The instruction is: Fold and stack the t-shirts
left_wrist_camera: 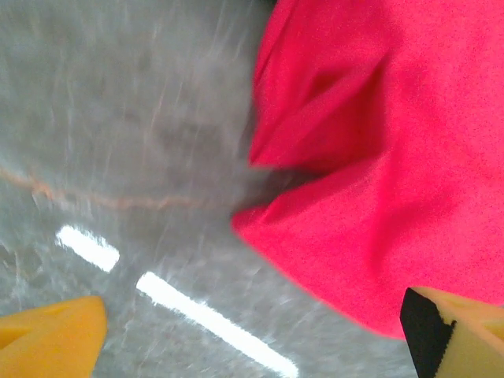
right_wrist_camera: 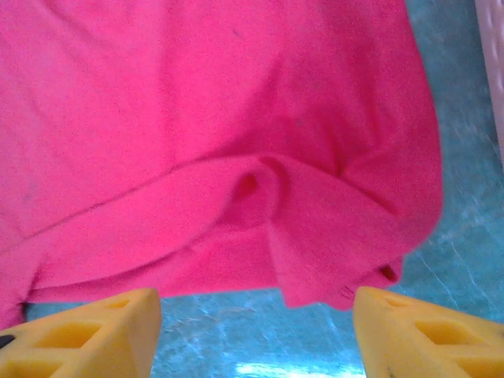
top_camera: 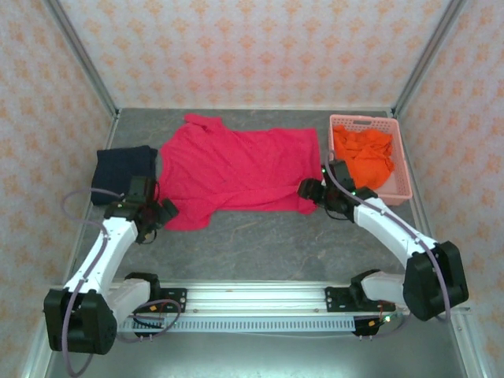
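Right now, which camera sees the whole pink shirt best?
The top external view. It shows nearly the whole pink shirt spread out on the table. The left wrist view shows a rumpled edge of it up close, a bit blurry. The right wrist view shows a creased edge up close.

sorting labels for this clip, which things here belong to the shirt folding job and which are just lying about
Part of the job:
crimson-pink cloth t-shirt, spread out in the middle
dark navy cloth t-shirt, folded, at the left
bright orange cloth t-shirt, crumpled, at the right

Just lying about:
pale pink plastic lattice basket, holding the orange shirt
grey table
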Action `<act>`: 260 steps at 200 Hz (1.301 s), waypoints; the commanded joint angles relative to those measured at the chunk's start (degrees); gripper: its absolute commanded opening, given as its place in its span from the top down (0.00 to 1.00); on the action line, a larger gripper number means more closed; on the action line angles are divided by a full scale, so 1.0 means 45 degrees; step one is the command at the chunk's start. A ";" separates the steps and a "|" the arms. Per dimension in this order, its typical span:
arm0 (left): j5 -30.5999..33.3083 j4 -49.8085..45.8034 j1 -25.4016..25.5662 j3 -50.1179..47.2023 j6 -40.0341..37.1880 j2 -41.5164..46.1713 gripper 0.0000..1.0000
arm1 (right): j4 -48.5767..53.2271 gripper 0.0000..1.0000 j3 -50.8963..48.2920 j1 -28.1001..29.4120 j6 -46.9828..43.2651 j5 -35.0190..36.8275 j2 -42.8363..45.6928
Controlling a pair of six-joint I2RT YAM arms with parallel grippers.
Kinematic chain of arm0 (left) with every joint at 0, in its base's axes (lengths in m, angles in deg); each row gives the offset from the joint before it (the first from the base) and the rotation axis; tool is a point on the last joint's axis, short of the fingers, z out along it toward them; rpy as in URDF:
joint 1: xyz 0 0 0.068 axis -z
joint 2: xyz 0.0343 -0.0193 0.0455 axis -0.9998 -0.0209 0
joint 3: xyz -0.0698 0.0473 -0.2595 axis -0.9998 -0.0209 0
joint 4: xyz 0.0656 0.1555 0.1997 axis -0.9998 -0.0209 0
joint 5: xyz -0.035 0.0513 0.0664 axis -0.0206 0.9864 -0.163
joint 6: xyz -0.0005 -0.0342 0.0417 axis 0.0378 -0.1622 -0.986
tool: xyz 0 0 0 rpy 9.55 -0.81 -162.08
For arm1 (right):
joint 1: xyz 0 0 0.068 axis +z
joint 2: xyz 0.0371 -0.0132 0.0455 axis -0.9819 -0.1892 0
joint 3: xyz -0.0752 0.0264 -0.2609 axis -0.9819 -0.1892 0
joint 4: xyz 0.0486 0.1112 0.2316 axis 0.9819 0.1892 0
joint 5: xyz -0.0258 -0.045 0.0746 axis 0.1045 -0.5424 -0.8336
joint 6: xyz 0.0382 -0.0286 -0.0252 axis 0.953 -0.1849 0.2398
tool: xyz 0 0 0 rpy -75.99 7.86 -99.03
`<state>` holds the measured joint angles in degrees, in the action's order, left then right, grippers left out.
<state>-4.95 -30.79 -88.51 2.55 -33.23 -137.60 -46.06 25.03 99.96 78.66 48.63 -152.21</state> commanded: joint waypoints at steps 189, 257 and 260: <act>-0.0866 0.5510 0.0120 -0.1720 0.0900 -0.1453 1.00 | -0.0120 0.38 -0.1022 0.0037 0.1131 0.1853 0.1213; -0.0884 0.4535 0.0115 -0.1287 0.0789 -0.0286 1.00 | -0.2878 0.48 -0.1353 -0.0582 0.2735 0.1464 -0.1450; -0.0885 0.4512 0.0116 -0.1275 0.0778 -0.0282 1.00 | -0.3064 0.48 -0.1423 -0.0638 0.2786 0.1354 -0.1599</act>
<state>-9.63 -7.62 -88.05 -4.20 -28.86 -139.37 -52.59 20.94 98.36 86.88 55.69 -154.57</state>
